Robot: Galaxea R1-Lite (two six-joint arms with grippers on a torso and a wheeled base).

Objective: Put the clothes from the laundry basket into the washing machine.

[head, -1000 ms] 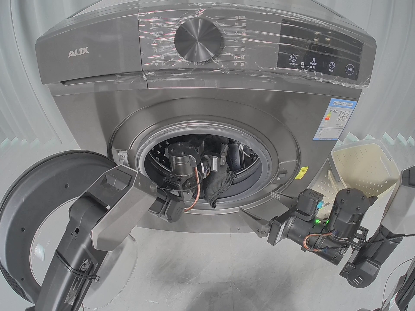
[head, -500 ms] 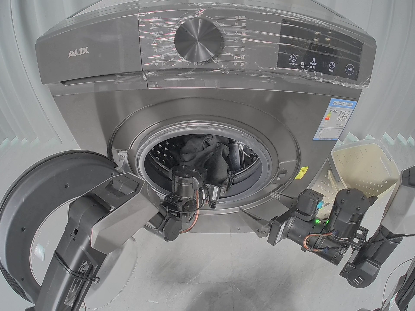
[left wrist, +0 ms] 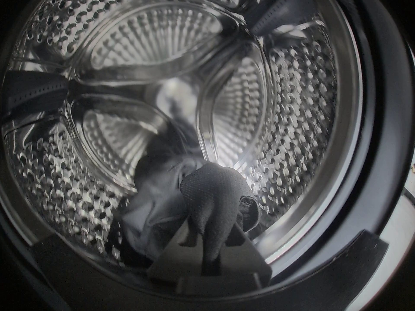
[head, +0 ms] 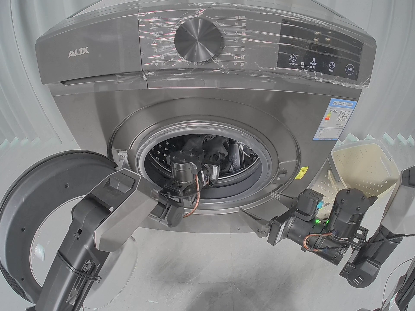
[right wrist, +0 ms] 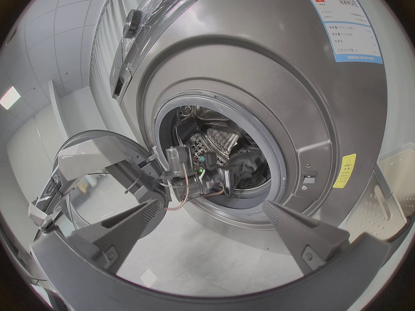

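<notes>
washing machine (head: 207,104): front-loader, straight ahead; port (head: 279,156) wide open, nothing in the way of loading.
door (head: 43,204): swung fully out to robot's left; prob. best kept clear of on the way out.
drum (left wrist: 276,109): holds crumpled grey cloth (left wrist: 151,204) low at front, w/ dark garment (left wrist: 214,199) against it; rest bare perforated steel.
laundry basket (head: 367,165): cream, on floor (head: 207,260) just R of washing machine; no clothes seen in the part showing, so task looks nearly done.
R end effector (head: 259,210): fingers spread wide, nothing held; low in front of washing machine, between port and laundry basket.
L end effector (left wrist: 207,249): inside port, clamped on dark garment.
dark garment: bunched over L fingertips, already past port rim, above grey cloth. Step in hand, by the look: release. Worth pushing a bit deeper first, opening fully, then backing out straight so cloth doesn't snag on fingers & drag back over rim.
</notes>
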